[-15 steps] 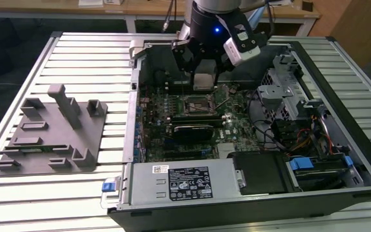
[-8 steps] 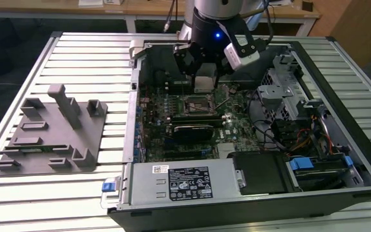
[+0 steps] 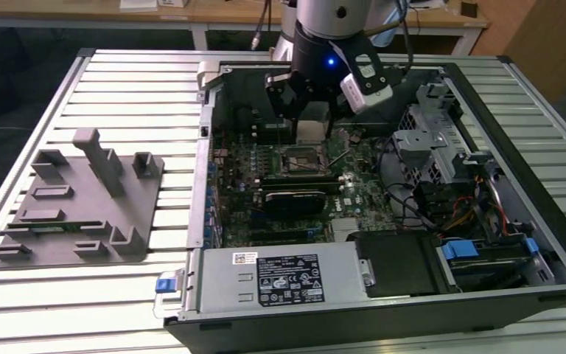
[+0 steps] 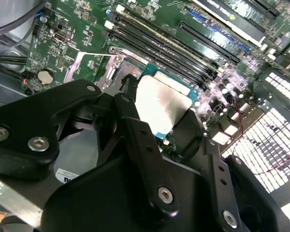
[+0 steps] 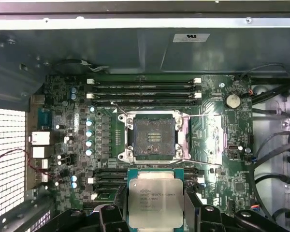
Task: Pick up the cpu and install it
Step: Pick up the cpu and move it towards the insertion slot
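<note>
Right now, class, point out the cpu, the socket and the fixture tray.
cpu (image 5: 155,200): first wrist view, metal top plate.
socket (image 5: 153,137): first wrist view, centre contacts.
fixture tray (image 3: 71,225): exterior view, flat base.

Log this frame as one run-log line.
gripper: shut on cpu | cpu: held above motherboard, not seated | socket: open, empty

Cpu (image 4: 163,102) in hand (image 4: 155,115), above motherboard (image 4: 89,26)

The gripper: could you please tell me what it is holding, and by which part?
The gripper holds the cpu by two opposite edges.
</note>
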You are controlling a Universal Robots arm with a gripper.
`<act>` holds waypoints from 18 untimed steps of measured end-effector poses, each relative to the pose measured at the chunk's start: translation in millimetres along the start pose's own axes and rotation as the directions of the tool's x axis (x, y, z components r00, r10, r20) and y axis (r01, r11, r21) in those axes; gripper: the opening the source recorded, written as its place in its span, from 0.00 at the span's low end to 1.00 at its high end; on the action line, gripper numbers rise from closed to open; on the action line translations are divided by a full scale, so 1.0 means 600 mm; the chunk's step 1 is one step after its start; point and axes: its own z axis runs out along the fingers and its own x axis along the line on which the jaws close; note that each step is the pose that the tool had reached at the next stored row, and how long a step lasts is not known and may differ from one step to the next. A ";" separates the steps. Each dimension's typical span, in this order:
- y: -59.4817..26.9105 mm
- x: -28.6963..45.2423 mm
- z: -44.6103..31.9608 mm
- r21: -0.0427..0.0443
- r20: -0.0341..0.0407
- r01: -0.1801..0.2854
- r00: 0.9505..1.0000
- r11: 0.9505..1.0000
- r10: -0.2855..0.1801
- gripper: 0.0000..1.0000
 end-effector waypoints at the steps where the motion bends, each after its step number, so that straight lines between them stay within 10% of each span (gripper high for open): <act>1: 0.001 0.000 0.003 0.000 0.000 0.000 1.000 1.000 0.000 0.54; 18: 0.022 -0.001 0.030 0.000 -0.001 0.016 1.000 1.000 -0.016 0.54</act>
